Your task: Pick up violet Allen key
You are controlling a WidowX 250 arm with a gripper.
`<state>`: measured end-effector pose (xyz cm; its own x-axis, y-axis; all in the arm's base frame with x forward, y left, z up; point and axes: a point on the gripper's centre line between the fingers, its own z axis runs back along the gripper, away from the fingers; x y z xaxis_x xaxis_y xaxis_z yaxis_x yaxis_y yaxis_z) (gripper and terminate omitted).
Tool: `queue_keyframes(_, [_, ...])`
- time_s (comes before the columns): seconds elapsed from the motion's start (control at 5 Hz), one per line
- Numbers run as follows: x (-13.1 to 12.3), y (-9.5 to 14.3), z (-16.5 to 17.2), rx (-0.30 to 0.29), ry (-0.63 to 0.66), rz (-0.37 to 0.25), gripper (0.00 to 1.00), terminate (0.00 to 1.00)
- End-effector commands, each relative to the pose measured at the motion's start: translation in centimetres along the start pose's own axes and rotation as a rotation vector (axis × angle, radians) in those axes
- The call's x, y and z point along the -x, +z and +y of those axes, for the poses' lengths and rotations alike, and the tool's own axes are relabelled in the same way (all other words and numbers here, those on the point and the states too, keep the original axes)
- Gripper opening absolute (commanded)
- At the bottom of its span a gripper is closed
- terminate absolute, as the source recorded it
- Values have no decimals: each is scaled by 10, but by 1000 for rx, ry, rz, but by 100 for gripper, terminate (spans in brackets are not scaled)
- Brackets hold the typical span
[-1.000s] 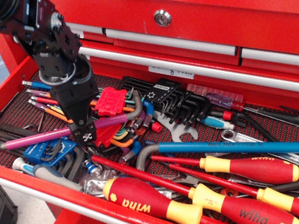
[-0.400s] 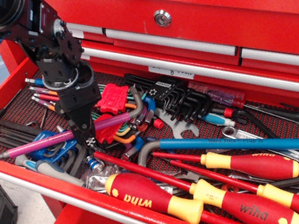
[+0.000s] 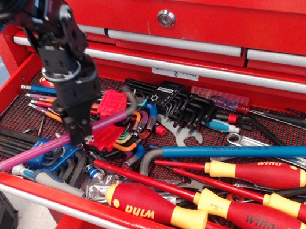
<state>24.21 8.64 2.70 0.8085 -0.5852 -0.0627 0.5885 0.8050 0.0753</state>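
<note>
The violet Allen key (image 3: 36, 151) is a long magenta-violet L-shaped key with a grey tip at the lower left and a grey bent end (image 3: 131, 96) at the upper right. It slants across the left part of the open red drawer, its tip hanging over the front edge. My black gripper (image 3: 84, 136) reaches down from the upper left and is shut on the key near its middle, holding it tilted a little above the other tools.
Under the gripper lie a red holder (image 3: 112, 104) with thin multicoloured keys and a blue holder (image 3: 51, 155). A thicker blue L-shaped key (image 3: 236, 152) lies to the right, with red-and-yellow screwdrivers (image 3: 151, 209) in front. Black hex keys (image 3: 183, 102) sit at the back. The drawer's front edge (image 3: 49, 193) is near.
The gripper has risen and shifted slightly with the violet key in it. The key's left tip has swung lower and forward, and its bent end has lifted.
</note>
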Motion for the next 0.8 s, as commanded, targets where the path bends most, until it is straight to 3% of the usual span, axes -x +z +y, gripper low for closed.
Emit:
queue_keyframes(0.0, [-6,81,23,-186,-53,31,0,0])
queue_keyframes(0.2, [-1,116,33,-260,-192,27,0,0])
queue_keyframes(0.4, [0,141,37,-296,-278,23,0,0])
queue_keyframes(0.6, [-6,156,37,-359,-408,-46,0,100])
